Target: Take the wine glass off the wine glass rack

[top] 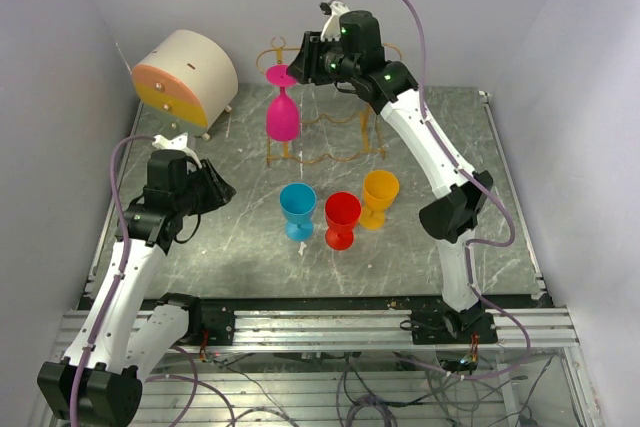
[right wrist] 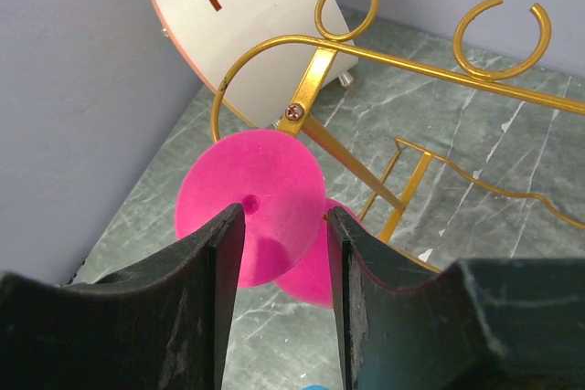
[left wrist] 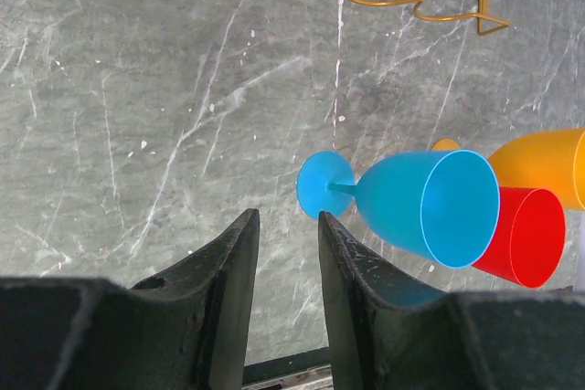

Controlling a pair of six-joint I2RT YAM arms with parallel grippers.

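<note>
A pink wine glass [top: 282, 115] hangs upside down at the left end of the golden wire wine glass rack [top: 272, 51] at the back of the table. In the right wrist view its round foot [right wrist: 260, 203] sits just under the rack's top rail [right wrist: 411, 66]. My right gripper [top: 301, 65] is up at the rack top. It is open [right wrist: 285, 216], and its fingers stand either side of the foot without closing on it. My left gripper [top: 222, 190] is open and empty [left wrist: 288, 218] above the table, left of the blue glass.
A blue glass [top: 297, 205], a red glass [top: 342, 215] and an orange glass [top: 380, 192] stand upright close together in front of the rack. A cream round drawer box [top: 190, 72] sits at the back left. Walls close in the back and sides.
</note>
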